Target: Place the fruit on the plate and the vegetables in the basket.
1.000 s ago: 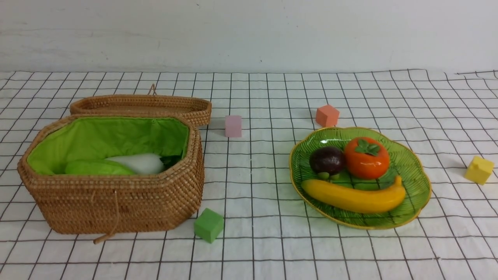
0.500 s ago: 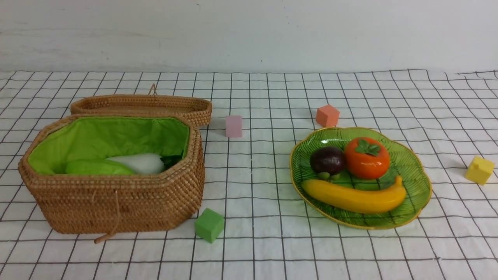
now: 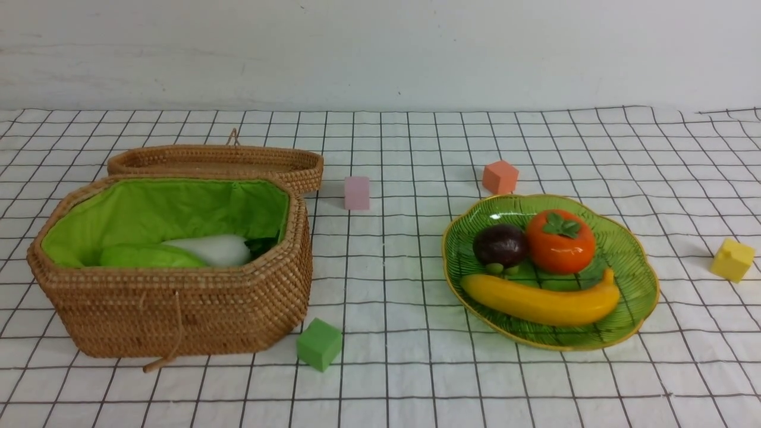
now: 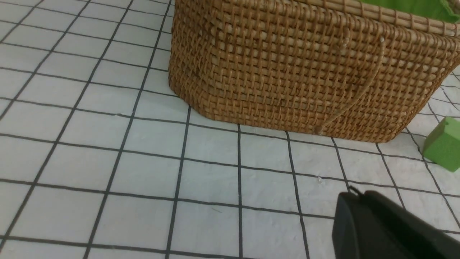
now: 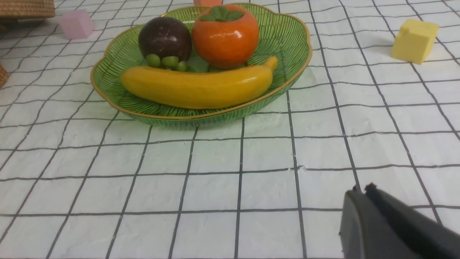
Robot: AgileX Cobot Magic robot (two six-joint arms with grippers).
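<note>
The fruit all sits on the plate (image 3: pixel 639 261) at your right: the banana (image 3: pixel 541 300) lies along the near side, with the mangosteen (image 3: pixel 499 244) and the persimmon (image 3: pixel 560 241) side by side just behind it, touching or nearly so. You will find no brand, label or writing on any of it. In the right wrist view, the right claw (image 5: pixel 359 192) shows as a dark tip with its jaws pressed together, holding nothing; it hangs over bare checked cloth on the near side of the plate, well apart from the banana. In the left wrist view, the left claw (image 4: pixel 350 196) is likewise closed and empty, above the cloth on the near side of the basket (image 4: pixel 287 72), with the green cube (image 4: pixel 444 144) off beside the basket's corner. From the front, the green cube (image 3: pixel 319 343) is the nearest thing on the surface (image 3: pixel 386 380), just beside the basket's near right corner. Inside the basket (image 3: pixel 178 309) you can see the cucumber (image 3: pixel 148 257) and the white radish (image 3: pixel 214 249) lying against each other on the green lining; the near wall hides the rest of the inside. The lid (image 3: pixel 220 160) lies open behind. Farther back stand the pink cube (image 3: pixel 357 192) and the orange cube (image 3: pixel 499 176), the latter just beyond the plate's far rim; the yellow cube (image 3: pixel 732 259) sits off to the plate's right.
</note>
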